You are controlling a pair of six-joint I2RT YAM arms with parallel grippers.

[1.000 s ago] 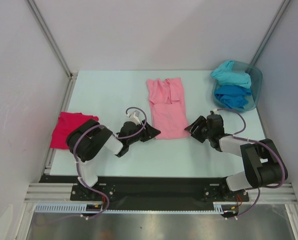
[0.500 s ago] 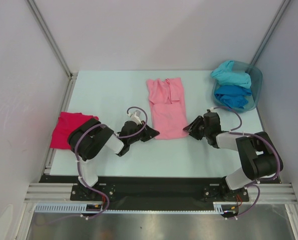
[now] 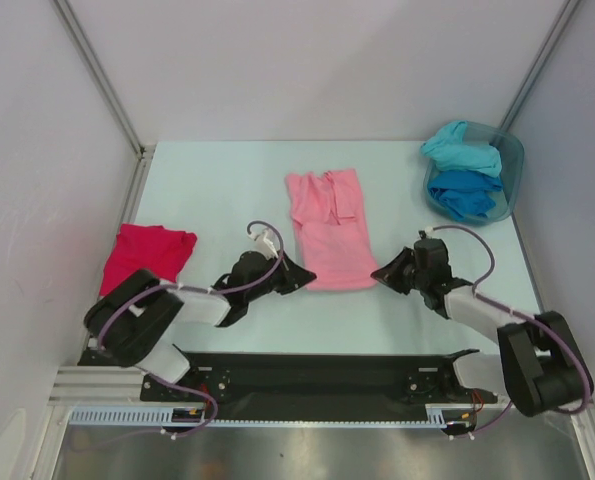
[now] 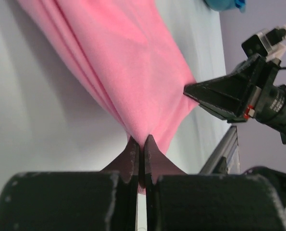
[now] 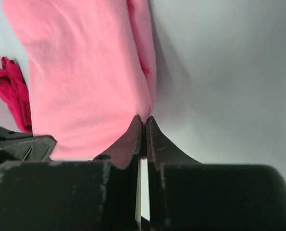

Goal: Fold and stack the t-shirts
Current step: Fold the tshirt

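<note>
**A:** Starting at the left, what do we count as done?

**B:** The crimson t-shirt [image 3: 145,255] lies bunched at the left edge of the table [image 3: 217,180], right beside the left arm. We take it for a finished piece, or at least one set aside. We cannot tell how neat its fold is.

**A:** And the left gripper [image 4: 142,144]?

**B:** Its jaws are pressed together on the near left corner of the pink t-shirt [image 3: 327,228]. In the wrist view the cloth gathers into pleats right at the tips.

**A:** Where does that shirt lie?

**B:** In the middle of the table, as a long narrow strip with the sleeves already turned in. We judge it about half folded, with a first crosswise fold already made.

**A:** The right gripper [image 5: 143,124]?

**B:** It is clamped the same way on the near right corner. So we hold both near corners, which looks like the start of the next crosswise fold.

**A:** And further right?

**B:** The teal tub [image 3: 517,150] sits in the far right corner. The turquoise t-shirt [image 3: 462,148] is heaped in it at the far side and the blue t-shirt [image 3: 464,192] at the near side, both crumpled.

**A:** So what is left?

**B:** We finish the pink one and stack it. Then we fold the two in the tub. By our reckoning the job is under halfway.
</note>
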